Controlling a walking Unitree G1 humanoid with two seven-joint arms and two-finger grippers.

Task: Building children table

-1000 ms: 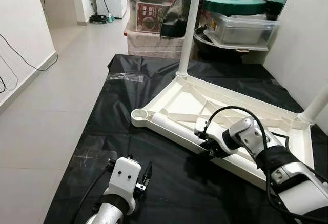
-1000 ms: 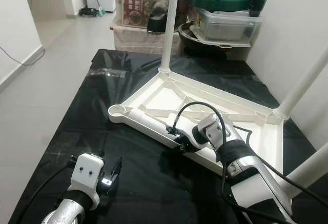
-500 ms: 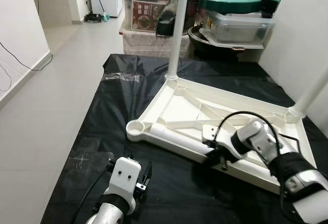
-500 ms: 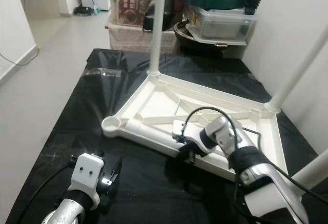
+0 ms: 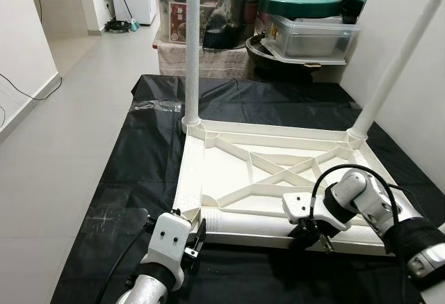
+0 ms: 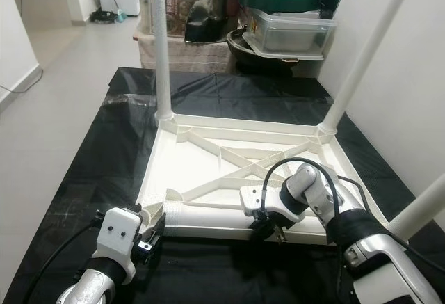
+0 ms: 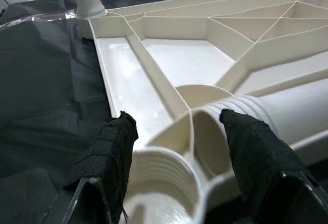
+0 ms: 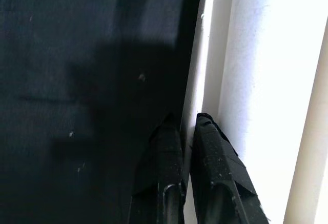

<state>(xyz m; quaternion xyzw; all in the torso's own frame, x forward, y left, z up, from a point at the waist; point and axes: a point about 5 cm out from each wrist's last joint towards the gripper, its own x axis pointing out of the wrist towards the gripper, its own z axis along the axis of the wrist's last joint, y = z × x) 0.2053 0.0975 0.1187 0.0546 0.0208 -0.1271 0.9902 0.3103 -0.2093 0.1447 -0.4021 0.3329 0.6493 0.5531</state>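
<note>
- The black sheet [image 5: 139, 158] covers the work table, and the upturned white tabletop [image 5: 271, 172] lies on it, ribbed underside up; every place below is given from this tabletop.
- Two fitted table legs [image 5: 192, 46] stand upright in its far corners, and a third in the near right corner. A fourth, loose leg [image 6: 208, 215] lies flat along its near edge.
- The threaded corner socket [image 7: 164, 183] at the near left corner is empty.
- My reading: the leg-fitting step is in hand, with three legs on. The next move calls for lifting the loose leg, standing it over that socket and turning it in.
- The right gripper [image 8: 187, 147] reaches down across the near edge from the right, its arm bent, fingers nearly together and pinching the thin rim of the tabletop.
- The left gripper [image 7: 177, 152] is low at the near left corner, fingers [image 7: 110, 152] spread wide either side of the socket, holding nothing.
</note>
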